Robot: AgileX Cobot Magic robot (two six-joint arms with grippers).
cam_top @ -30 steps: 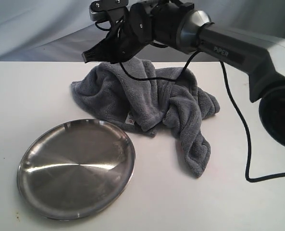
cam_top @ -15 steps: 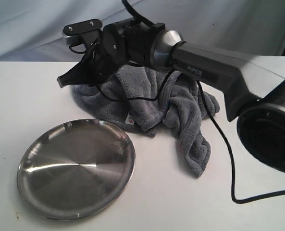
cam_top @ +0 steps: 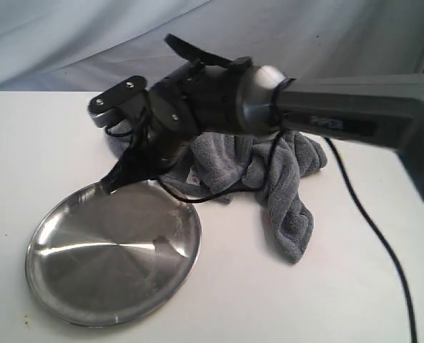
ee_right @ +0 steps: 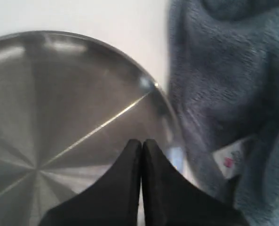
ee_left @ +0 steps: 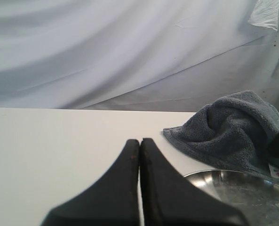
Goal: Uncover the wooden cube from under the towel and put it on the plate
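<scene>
You're on the uncovering step: your right gripper (cam_top: 114,184), jaws pressed together and empty, hangs over the round shiny steel plate (cam_top: 90,279) at lower left, the pale wooden cube unseen, likely beneath the crumpled dark-grey plush towel (cam_top: 290,189) at centre, so next open and pinch a fold.

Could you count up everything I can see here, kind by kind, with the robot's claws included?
towel: 1
plate: 1
wooden cube: 0 in view
grippers: 2, the right gripper over the plate's rim and the left gripper, both shut and empty
Total: 4
</scene>
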